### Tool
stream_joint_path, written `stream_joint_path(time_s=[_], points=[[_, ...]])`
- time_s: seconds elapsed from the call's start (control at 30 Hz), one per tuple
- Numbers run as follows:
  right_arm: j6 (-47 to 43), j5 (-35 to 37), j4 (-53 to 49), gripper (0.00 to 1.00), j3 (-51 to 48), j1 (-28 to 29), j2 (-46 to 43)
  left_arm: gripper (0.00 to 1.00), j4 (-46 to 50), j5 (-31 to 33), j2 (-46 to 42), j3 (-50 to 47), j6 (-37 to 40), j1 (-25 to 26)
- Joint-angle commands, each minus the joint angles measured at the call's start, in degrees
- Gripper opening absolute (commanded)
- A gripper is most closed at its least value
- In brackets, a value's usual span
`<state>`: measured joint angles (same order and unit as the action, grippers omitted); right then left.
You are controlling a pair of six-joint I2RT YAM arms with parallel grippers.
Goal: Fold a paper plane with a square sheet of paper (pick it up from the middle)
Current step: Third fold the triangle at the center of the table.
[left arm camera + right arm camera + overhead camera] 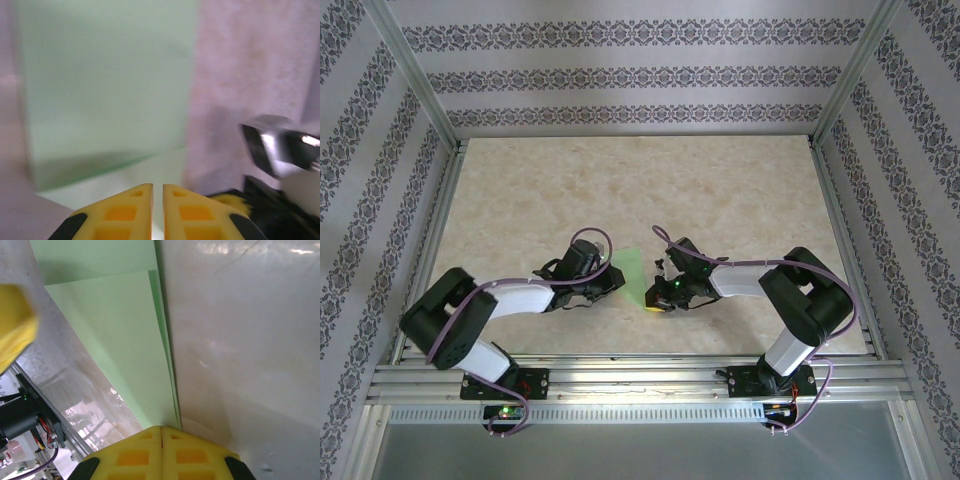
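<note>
1. Top view. The pale green sheet of paper (633, 268) lies flat on the desk (620, 190), near the front edge. It sits between my left claw (612, 278) and my right claw (657, 300), one at each side. From this height I cannot read either claw's jaws.
2. Left wrist view. The yellow fingers (125, 212) of my left claw (157, 200) stand nearly together, a thin slit between them, over the sheet's (105, 90) near edge. I cannot tell whether they pinch paper. A shadowed line shows one layer lying on another.
3. Right wrist view. My right claw (161, 432) is closed, finger against finger. The long edge of the sheet (125, 340) runs to its tips, and I cannot tell whether it is gripped. Two slightly offset layer edges are sharp here, a detail too fine for the top view.
</note>
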<state>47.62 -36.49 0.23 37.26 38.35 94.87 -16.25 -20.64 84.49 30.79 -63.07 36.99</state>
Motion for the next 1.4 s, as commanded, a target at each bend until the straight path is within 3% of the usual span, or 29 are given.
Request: stream_joint_path(time_s=[0.0, 0.2, 0.43, 0.93, 1.13, 1.37], points=[[-1.41, 3.79, -4.68, 0.01, -1.13, -0.49, 0.25, 0.09, 1.63, 1.79, -1.86, 0.99, 2.58, 2.07], [-2.17, 4.43, -5.46, 0.00, -1.39, -0.55, 0.76, 0.02, -5.83, -1.24, 5.22, 0.25, 0.04, 3.31], [-3.20, 5.54, -6.90, 0.00, -1.70, -0.54, 0.84, 0.02, -5.77, 0.45, 7.29, -2.28, 1.01, 1.15], [-5.12, 5.89, -8.48, 0.00, -1.92, -0.54, 2.19, 0.06, -2.16, -1.46, 1.94, -7.22, 6.80, -8.54], [-5.21, 5.16, -5.80, 0.01, -1.29, -0.63, 0.32, 0.09, 4.31, -1.40, -3.59, -3.77, 8.16, -9.92], [-6.26, 3.25, -1.26, 0.14, 1.00, -1.36, -6.39, 0.15, 10.91, -2.20, -5.65, 1.71, 10.93, -9.84]])
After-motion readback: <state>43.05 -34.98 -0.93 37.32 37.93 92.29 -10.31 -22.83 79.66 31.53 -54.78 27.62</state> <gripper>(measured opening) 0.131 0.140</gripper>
